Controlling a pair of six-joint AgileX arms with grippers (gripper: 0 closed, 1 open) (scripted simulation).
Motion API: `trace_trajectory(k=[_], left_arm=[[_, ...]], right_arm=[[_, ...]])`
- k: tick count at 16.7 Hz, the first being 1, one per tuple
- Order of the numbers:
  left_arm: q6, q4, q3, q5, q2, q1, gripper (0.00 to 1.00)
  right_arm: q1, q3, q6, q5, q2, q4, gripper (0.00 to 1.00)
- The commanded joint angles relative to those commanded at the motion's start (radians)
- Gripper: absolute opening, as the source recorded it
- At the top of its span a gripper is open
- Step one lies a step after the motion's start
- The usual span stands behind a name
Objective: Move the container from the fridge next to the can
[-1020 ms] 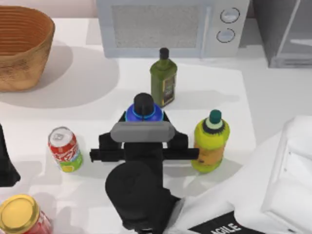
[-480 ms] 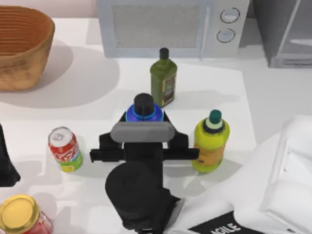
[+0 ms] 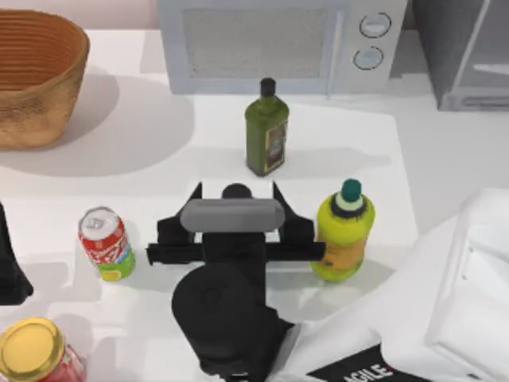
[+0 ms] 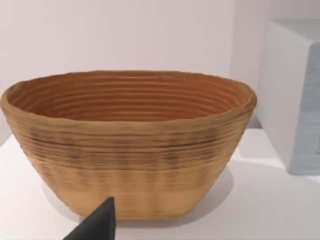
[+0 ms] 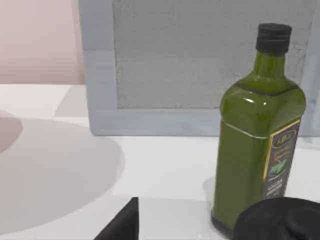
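Note:
Of the container I see only its black cap [image 3: 236,191], standing on the table between the fingers of my right gripper [image 3: 236,193]; the rest is hidden under the grey wrist bar. The right gripper is open, its fingers [image 3: 195,193] spread clear of the cap on both sides. In the right wrist view the cap [image 5: 280,220] sits low, with one fingertip [image 5: 122,224] beside it. The red can [image 3: 105,243] stands upright to the left, about a gripper's width from the container. The grey fridge [image 3: 469,56] is at the back right. My left gripper [image 3: 8,270] is parked at the left edge.
A yellow-green bottle [image 3: 343,231] stands close to the right arm's right side. A green oil bottle [image 3: 266,131] is just behind the container, before the white microwave [image 3: 270,40]. A wicker basket [image 3: 36,76] sits back left, a red jar [image 3: 36,354] front left.
The right gripper's fingers have spread apart and let go of the container. Its blue shoulder, visible earlier, is now hidden under the wrist bar.

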Motion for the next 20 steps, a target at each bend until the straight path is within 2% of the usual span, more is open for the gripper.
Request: trace_trajectory(k=[9,15,20], left_arm=[[0.0,0.0,0.0,0.0,0.0,0.0,1.0],[0.0,0.0,0.0,0.0,0.0,0.0,1.0],[0.0,0.0,0.0,0.0,0.0,0.0,1.0]], right_arm=[[0.005,-0.002,0.002,0.002,-0.002,0.0,1.0],[0.072,-0.047,0.039,0.069,-0.032,-0.022,1.0],[0.07,-0.045,0.04,0.069,-0.028,-0.023,1.0]])
